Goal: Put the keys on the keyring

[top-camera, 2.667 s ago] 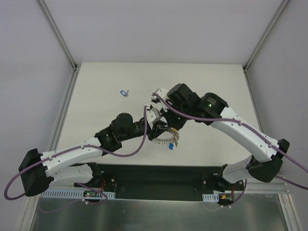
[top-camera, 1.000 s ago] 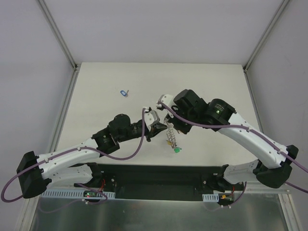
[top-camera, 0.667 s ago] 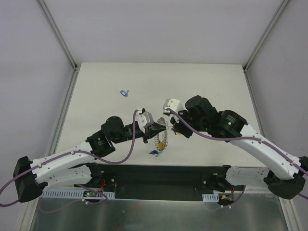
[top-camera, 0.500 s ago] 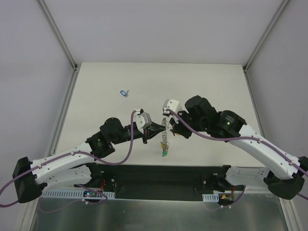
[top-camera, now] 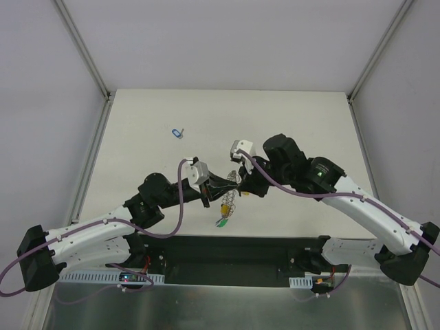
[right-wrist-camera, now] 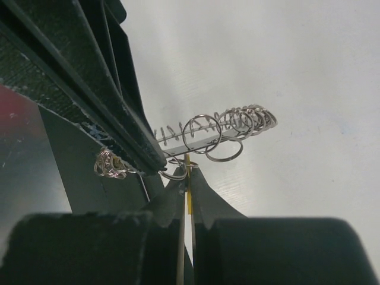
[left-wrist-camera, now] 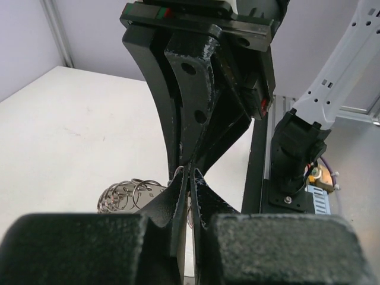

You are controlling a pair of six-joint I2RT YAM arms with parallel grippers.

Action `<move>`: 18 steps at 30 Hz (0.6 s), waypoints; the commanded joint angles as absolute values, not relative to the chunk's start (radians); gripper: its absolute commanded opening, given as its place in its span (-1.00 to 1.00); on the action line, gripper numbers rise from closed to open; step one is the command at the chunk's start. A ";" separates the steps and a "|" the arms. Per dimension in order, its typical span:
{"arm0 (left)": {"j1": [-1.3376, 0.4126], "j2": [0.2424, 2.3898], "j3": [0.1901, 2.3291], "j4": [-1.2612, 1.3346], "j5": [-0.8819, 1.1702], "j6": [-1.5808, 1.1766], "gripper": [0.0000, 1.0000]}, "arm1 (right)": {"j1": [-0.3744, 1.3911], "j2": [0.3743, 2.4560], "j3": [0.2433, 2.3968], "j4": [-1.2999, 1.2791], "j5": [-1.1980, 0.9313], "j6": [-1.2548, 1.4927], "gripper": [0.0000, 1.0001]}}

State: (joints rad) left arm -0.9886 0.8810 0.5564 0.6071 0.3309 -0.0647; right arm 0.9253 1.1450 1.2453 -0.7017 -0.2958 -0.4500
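Top external view: looks onto a pale tabletop (top-camera: 302,117) boxed by white walls. Finds both arms stretched inward, meeting above its near middle. Sees left tool (top-camera: 232,181) pressed shut on the keyring (top-camera: 231,198) rim, right tool (top-camera: 242,184) pinching one wire loop; keys (top-camera: 221,218) dangling beneath, blue-tagged key (top-camera: 177,132) lying apart.

My left pincer (top-camera: 229,183) and right pincer (top-camera: 242,181) tip to tip over mid-table (top-camera: 295,117), the keyring (top-camera: 232,194) pinched between them, keys (top-camera: 223,210) dangling from it toward the near edge, a lone key (top-camera: 177,132) lay apart, behind and left.
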 commanded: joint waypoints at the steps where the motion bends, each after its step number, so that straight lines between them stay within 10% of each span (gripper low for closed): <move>1: -0.989 0.851 0.551 0.765 0.353 -0.095 -1.00 | 0.907 1.109 1.249 -0.615 -0.278 -0.419 -0.98; 7: -0.989 0.798 0.485 0.706 0.255 -0.086 -1.00 | 0.893 1.088 1.299 -0.653 -0.268 -0.437 -0.97; 11: -0.988 0.749 0.468 0.566 0.131 -0.054 -0.23 | 0.894 1.107 1.373 -0.704 -0.255 -0.466 -0.97; 18: -0.988 0.739 0.537 0.382 0.143 -0.009 0.14 | 0.893 1.149 1.414 -0.775 -0.248 -0.514 -0.98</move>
